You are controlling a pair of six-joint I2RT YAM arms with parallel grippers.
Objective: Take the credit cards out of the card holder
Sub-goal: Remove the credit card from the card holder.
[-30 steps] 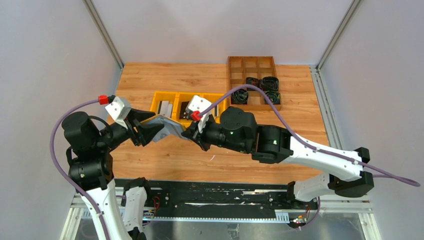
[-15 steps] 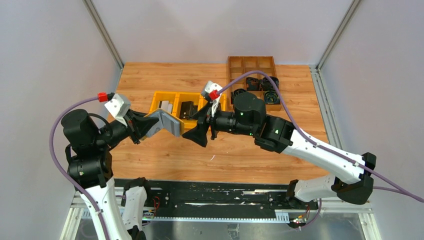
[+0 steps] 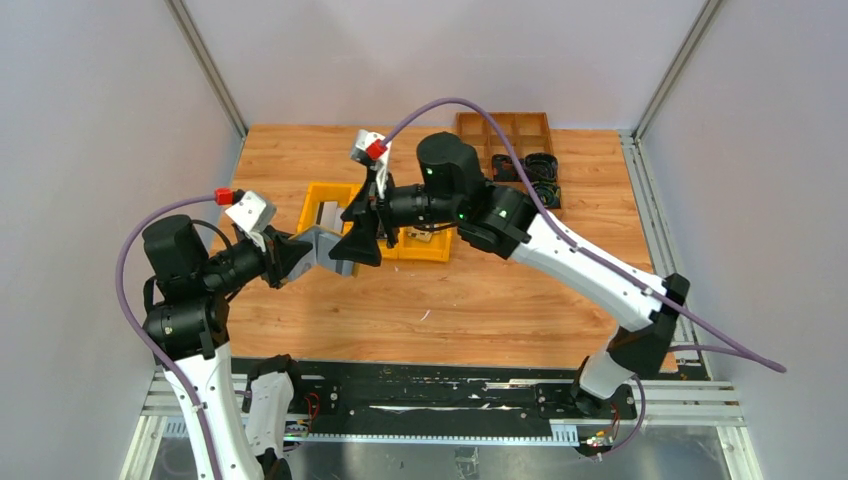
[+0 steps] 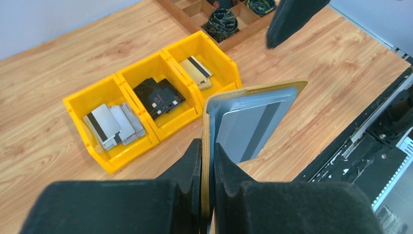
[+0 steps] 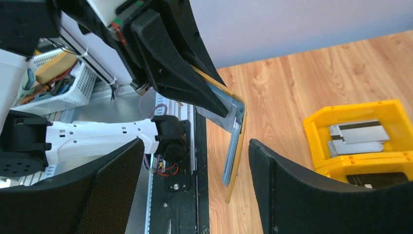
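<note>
- Between the clenched fingers of the left hand sits the mustard edge of the card holder, which stands out ahead of that hand, off the worktop
- Its flap is folded open at an angle, and a silver-grey credit card with a dark stripe lies against the inner face
- Ahead of the right hand, released with fingers spread wide, the holder's free edge hangs between them; I cannot tell whether it touches
- Beyond both hands, yellow bins hold silver-grey, black and beige-gold cards
</note>
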